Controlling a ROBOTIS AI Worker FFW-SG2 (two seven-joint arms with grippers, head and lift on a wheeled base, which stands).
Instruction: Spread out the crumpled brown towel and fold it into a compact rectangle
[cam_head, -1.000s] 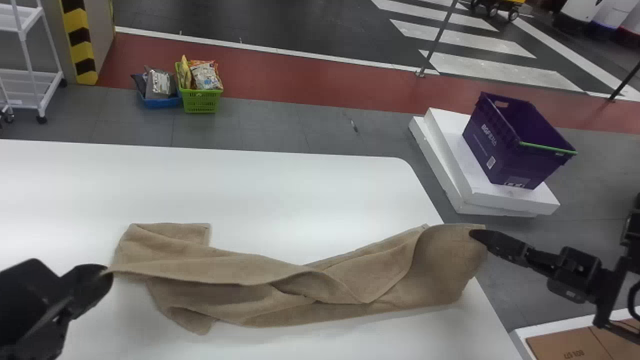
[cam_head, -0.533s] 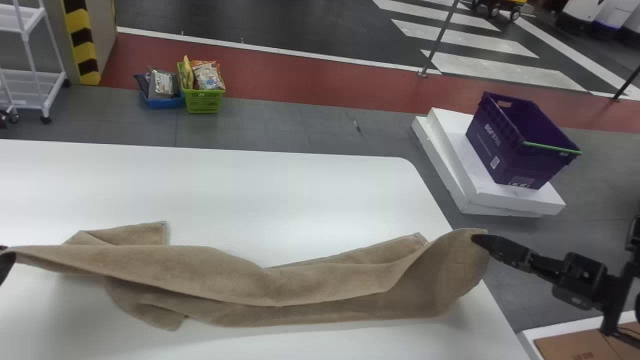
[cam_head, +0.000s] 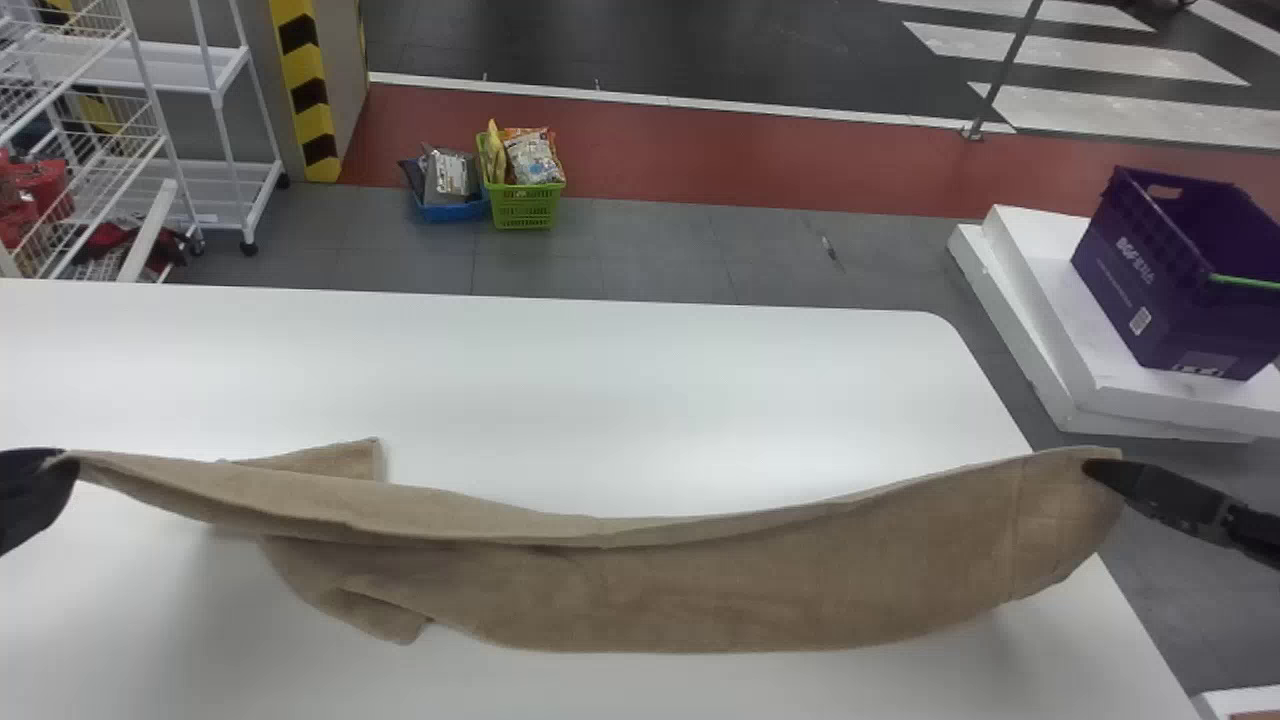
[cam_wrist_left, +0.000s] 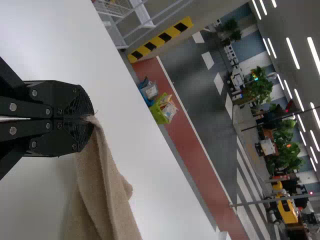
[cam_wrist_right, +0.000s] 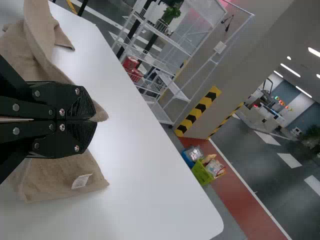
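White tabletop (cam_head: 620, 395): rounded far-R corner. Brown towel (cam_head: 700, 595): strung over tabletop, sagging mid-span, folded nr L end. Purple crate (cam_head: 1150, 300): beyond tabletop, R side. L gripper (cam_head: 68, 462): fingers pinching towel's L end. R gripper (cam_head: 1092, 466): ditto, R end.

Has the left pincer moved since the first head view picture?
Yes: in the head view the left pincer is now farther left of the table's rounded far corner and appears closer to the far edge.

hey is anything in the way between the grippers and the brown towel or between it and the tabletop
Nothing visible in either place: left gripper and right gripper both hold the towel, which seems to rest partly on the tabletop.
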